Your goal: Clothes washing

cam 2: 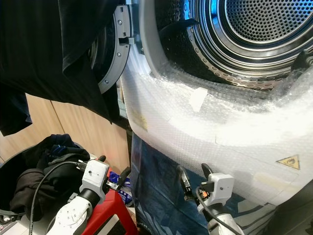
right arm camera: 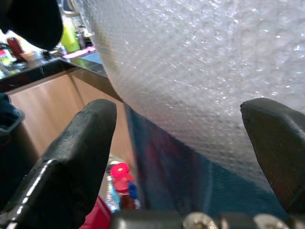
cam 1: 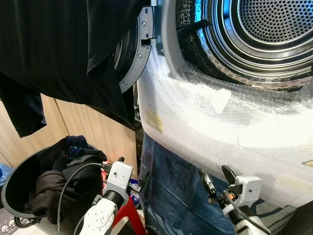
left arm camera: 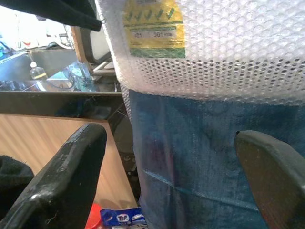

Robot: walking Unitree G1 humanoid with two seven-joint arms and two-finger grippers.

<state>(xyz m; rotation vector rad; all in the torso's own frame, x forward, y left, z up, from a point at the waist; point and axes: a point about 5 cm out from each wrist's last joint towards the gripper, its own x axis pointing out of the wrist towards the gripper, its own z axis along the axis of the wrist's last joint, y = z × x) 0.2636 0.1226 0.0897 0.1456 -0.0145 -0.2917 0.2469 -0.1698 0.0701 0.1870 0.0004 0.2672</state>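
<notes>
The washing machine's steel drum (cam 1: 264,29) stands open at the upper right, its front wrapped in bubble wrap (cam 1: 220,117). A black garment (cam 1: 58,49) hangs over the open door (cam 1: 134,54) at the upper left. Low on the left, a black basket (cam 1: 12,183) holds dark clothes (cam 1: 68,171). My left gripper (cam 1: 131,172) is open and empty between the basket and the machine, facing blue fabric (left arm camera: 190,143) that hangs under the wrap. My right gripper (cam 1: 216,176) is open and empty too, close below the wrapped front (right arm camera: 190,71).
A wooden cabinet front (cam 1: 93,127) runs behind the basket. A red object (cam 1: 129,215) sits under my left wrist. Small bottles and packets (right arm camera: 116,188) lie on the floor beside the machine. A warning sticker (cam 2: 287,161) marks the wrap at the right.
</notes>
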